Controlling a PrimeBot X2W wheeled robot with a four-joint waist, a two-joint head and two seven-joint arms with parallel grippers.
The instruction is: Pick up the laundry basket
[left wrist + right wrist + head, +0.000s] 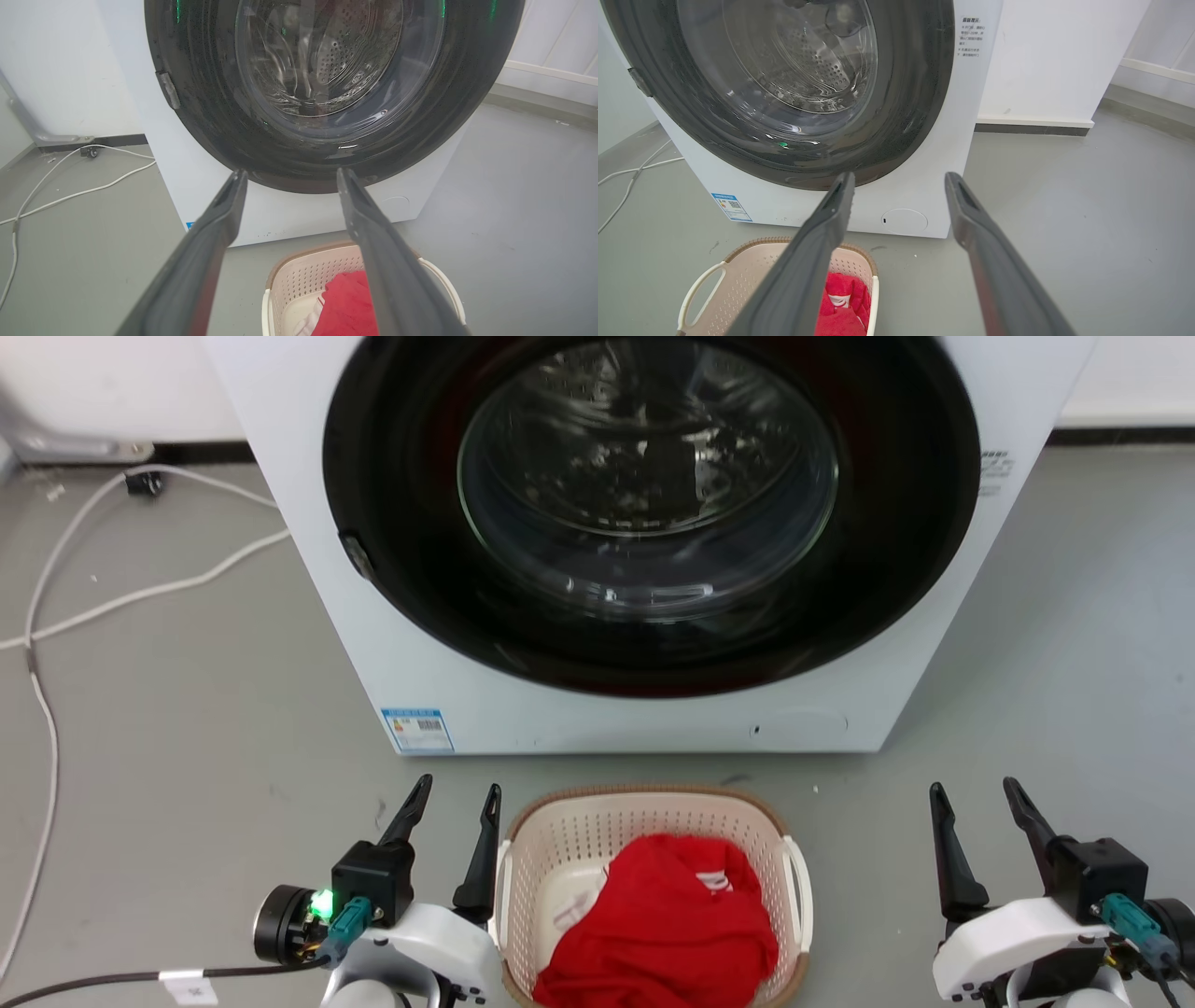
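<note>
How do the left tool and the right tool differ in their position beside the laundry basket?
The left tool stands close beside the laundry basket; the right tool stands apart, bare floor between. A green light glows behind the left tool, none behind the right tool. Both are open and empty.

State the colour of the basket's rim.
The laundry basket rim is brown; clearest in head view.

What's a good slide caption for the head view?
Left claw and right claw open either side of the laundry basket holding red cloth, before the washing machine.
</note>
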